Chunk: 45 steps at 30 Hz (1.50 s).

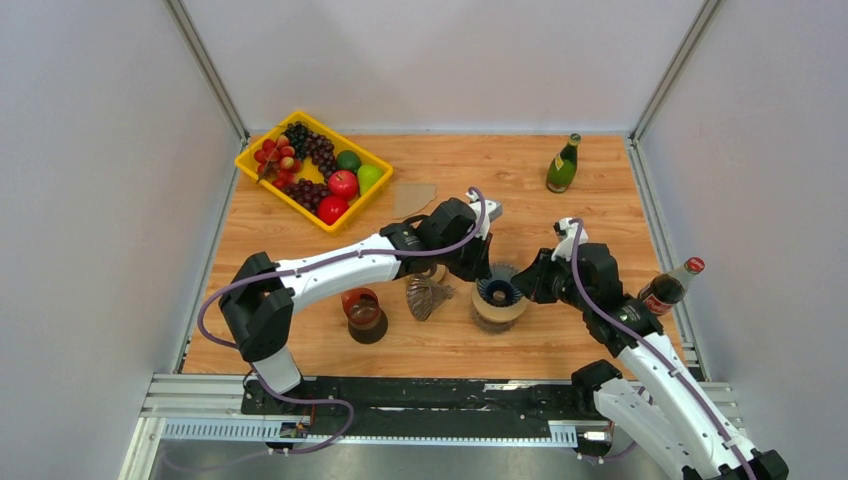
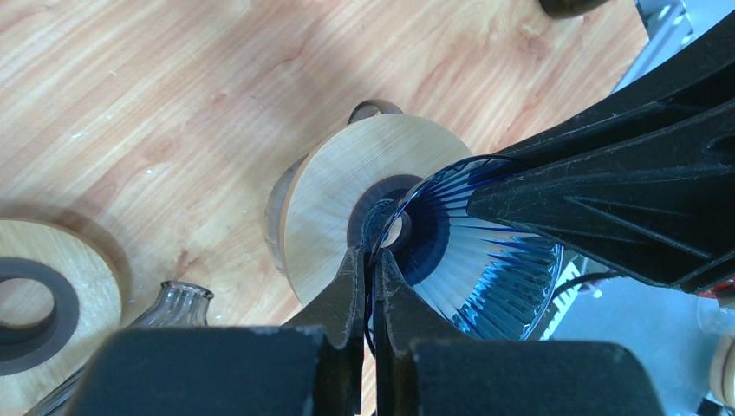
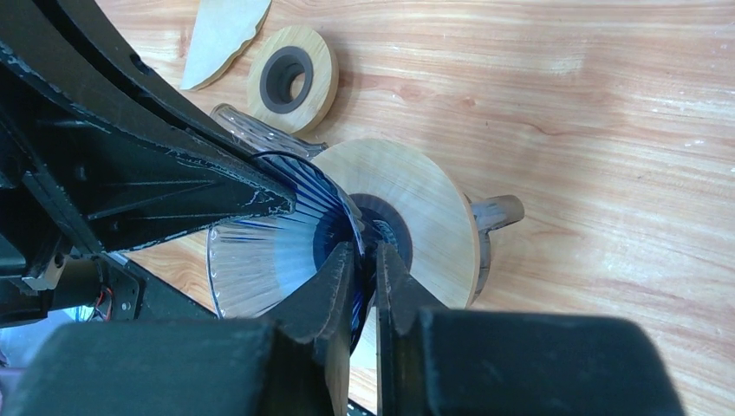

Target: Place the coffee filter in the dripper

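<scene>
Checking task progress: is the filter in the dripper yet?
Out. The coffee filter lies flat on the table, apart from the blue dripper, whose ribbed cone shows bare.

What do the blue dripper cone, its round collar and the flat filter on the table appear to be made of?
The dripper cone looks like blue-tinted glass or clear plastic: it is glossy and ribbed, and light passes through it. The collar looks like light wood with a matte finish and visible grain. The filter is probably unbleached paper: thin, tan and dull.
</scene>
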### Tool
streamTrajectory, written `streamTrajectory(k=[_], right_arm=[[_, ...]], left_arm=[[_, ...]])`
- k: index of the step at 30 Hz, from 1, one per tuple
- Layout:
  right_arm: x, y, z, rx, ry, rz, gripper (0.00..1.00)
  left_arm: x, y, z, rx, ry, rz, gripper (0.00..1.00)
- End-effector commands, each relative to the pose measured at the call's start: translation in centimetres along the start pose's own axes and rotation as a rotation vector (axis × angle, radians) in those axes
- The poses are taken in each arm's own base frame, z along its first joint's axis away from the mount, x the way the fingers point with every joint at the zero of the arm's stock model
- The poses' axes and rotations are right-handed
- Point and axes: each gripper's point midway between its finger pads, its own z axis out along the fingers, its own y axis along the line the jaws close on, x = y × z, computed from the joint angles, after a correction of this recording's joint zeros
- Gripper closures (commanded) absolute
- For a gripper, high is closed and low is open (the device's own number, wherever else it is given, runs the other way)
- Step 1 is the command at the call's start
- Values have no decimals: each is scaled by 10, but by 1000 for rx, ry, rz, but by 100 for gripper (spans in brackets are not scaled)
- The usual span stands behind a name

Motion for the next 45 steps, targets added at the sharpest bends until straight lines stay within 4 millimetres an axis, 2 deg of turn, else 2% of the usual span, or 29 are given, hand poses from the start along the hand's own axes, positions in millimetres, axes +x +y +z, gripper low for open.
streamTrajectory(k=[1,7,18,21,28,32,38,39,42,45], right_arm=[[24,-14,12,27,70,15,100],[27,-23,20,77,98,42,100],[63,-53,28,240,249,138,100],[72,-58,31,267,292,150,100],[72,-59,30,285,317,149,100],[58,-54,28,267,265,127,91],[32,-32,27,178,186,119,83],[27,-28,27,162,178,115,82],[18,-18,28,123,161,110,78],[9,-10,29,96,150,107,68]], left_arm=[[24,36,2,-173,46,62,100],[25,47,2,-253,87,43,100],[58,64,16,-308,191,-16,100],[66,75,19,-352,217,-32,100],[82,80,20,-368,260,-55,100],[69,68,17,-321,232,-46,100],[29,37,12,-209,126,-24,85],[23,34,11,-201,111,-24,80],[10,28,11,-189,82,-19,75],[0,25,9,-194,55,-19,72]])
